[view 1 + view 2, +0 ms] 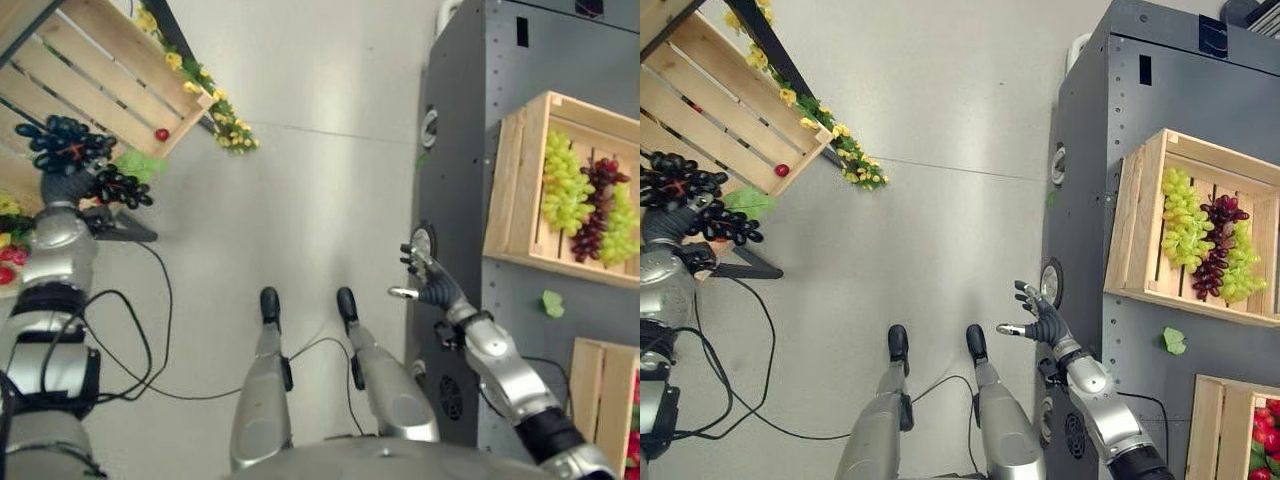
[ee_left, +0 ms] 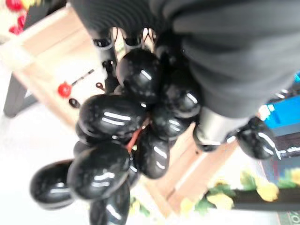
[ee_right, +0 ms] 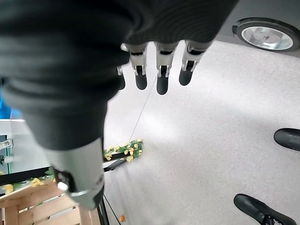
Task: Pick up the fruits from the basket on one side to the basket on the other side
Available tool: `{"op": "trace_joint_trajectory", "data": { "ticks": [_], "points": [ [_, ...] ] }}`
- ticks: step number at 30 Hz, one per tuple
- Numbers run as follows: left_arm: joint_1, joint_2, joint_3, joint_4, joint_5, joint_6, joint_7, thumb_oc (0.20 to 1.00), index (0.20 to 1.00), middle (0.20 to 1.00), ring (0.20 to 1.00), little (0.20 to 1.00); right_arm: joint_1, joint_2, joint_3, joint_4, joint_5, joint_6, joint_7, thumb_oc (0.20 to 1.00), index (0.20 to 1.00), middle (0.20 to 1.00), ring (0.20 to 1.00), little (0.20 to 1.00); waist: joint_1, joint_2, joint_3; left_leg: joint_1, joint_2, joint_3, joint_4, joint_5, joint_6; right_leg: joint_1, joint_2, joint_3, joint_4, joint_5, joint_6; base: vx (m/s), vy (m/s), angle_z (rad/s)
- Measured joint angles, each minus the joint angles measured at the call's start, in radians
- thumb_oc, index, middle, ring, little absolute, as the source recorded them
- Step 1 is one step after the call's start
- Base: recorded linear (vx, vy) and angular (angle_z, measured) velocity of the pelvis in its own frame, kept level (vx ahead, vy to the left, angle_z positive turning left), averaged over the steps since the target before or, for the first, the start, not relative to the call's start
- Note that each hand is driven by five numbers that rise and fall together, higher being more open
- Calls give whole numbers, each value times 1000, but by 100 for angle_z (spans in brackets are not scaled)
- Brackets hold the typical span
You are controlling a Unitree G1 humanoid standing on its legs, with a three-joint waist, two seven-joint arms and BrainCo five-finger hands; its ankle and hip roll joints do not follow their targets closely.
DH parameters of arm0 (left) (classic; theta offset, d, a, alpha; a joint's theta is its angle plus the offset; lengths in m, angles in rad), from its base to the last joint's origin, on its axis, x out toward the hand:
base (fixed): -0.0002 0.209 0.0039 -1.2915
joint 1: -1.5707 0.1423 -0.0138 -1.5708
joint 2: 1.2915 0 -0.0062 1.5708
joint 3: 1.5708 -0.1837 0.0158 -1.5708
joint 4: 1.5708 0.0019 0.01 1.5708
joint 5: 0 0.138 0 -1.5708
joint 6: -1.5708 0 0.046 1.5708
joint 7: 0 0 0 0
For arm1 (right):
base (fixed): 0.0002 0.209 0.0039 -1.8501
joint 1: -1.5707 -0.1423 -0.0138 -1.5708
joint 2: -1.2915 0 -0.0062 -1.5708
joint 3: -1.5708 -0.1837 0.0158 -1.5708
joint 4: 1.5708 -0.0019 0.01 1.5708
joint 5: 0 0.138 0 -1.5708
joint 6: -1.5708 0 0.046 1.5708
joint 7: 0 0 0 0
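Now left hand [image 1: 62, 185] clenched round a black grape bunch [image 1: 75, 155], held up just off the near edge of the slatted wooden crate [image 1: 100, 75] at left. Right hand [image 1: 432, 285] relaxed, fingers straight, beside the grey cabinet [image 1: 470, 150]; right crate [image 1: 520, 180] holding green and dark-red grapes [image 1: 585, 205].

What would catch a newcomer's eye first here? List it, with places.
First, the glossy bunch of black grapes clutched in the left hand, raised by the slatted wooden crate on the robot's left. Next, the green and dark red grapes lying in the wooden crate on the grey cabinet to the right, with the right hand spread, holding nothing, near it.
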Motion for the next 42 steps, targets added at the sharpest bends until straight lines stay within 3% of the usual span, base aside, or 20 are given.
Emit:
{"op": "trace_joint_trajectory", "data": {
  "ticks": [5, 9, 10, 11, 16, 19, 22, 25, 32, 41, 42],
  "points": [
    [-31, 56, -1, 53, 39, 3, -3, 200, 200, 200, 200, 200, 0, 6, 8, -3, 11, -5, -4, 1000, 1000, 1000, 1000, 1000, 1, -31, 15, -3, 0, 0, 0, -1, -1, -8, -1, 0, 0, 1, 0, 20, 16, -3],
    [-34, 74, -1, 74, 41, 5, -3, 200, 200, 200, 200, 200, -1, 7, 10, -5, 19, -14, -9, 1000, 1000, 1000, 1000, 1000, 4, -37, 18, -4, 1, -1, 0, -3, -2, -9, 1, -1, 0, 2, 2, 9, 8, -1],
    [-38, 88, -1, 92, 41, 6, -2, 313, 313, 313, 313, 313, -6, 7, 21, -6, 20, -17, -13, 1000, 1000, 1000, 1000, 1000, 3, -41, 19, -4, 3, -1, 0, -4, -3, -10, 2, -1, 0, 3, 3, 11, 6, -5],
    [-38, 95, -1, 97, 42, 6, -2, 1000, 1000, 1000, 1000, 1000, -7, 7, 25, -7, 20, -18, -13, 1000, 1000, 1000, 1000, 1000, 3, -42, 19, -4, 3, -1, 0, -5, -4, -11, 3, -1, 0, 3, 3, 25, 12, -5],
    [-73, 111, -1, 112, 73, 11, 7, 1000, 1000, 1000, 1000, 1000, -8, 7, 27, -9, 37, -20, -13, 1000, 1000, 1000, 1000, 1000, 8, -47, 19, -13, 8, -4, 0, -8, -9, -18, 9, -3, 0, 5, 4, 0, 0, 0],
    [-106, 140, -10, 111, 80, 10, 28, 1000, 1000, 1000, 1000, 1000, -22, 7, 43, -11, 40, -21, -14, 1000, 1000, 1000, 1000, 1000, 8, -60, 25, -20, 15, -2, 5, -8, -10, -30, 16, -4, 0, 18, 22, 8, -2, -9],
    [-128, 175, -50, 113, 179, 13, 52, 1000, 1000, 1000, 1000, 1000, -24, 6, 57, -14, 40, -25, -14, 1000, 1000, 1000, 1000, 1000, 3, -69, 25, -21, 16, -1, 9, -11, -13, -31, 18, -5, 0, 18, 22, -5, -4, -2],
    [-184, 216, -162, 133, 298, 28, 74, 1000, 1000, 1000, 1000, 1000, -24, 3, 72, -32, 42, -35, -14, 1000, 1000, 1000, 1000, 1000, 5, -73, 27, -22, 18, -1, 12, -11, -14, -31, 21, -6, 0, 23, 22, -11, -4, -2],
    [-234, 223, -231, 137, 442, 42, 88, 1000, 1000, 1000, 1000, 1000, -22, -1, 85, -49, 57, -61, -8, 1000, 1000, 1000, 1000, 1000, 5, -76, 26, -29, 18, -2, 24, -15, -18, -35, 22, -8, 0, 27, 26, -4, -1, -1],
    [-228, 223, -242, 104, 509, 41, 100, 1000, 1000, 1000, 1000, 1000, -25, -17, 99, -74, 58, -70, 7, 1000, 1000, 1000, 1000, 1000, 9, -78, 26, -55, 20, -13, 45, -17, -21, -53, 25, -19, 0, 38, 23, 0, 0, 0],
    [-187, 221, -185, 58, 498, 34, 107, 1000, 1000, 1000, 1000, 1000, -25, -17, 99, -75, 58, -70, 7, 1000, 1000, 1000, 1000, 1000, 10, -79, 25, -55, 19, -13, 45, -18, -21, -52, 24, -26, 0, 39, 23, 0, 0, 0]
  ]
}}
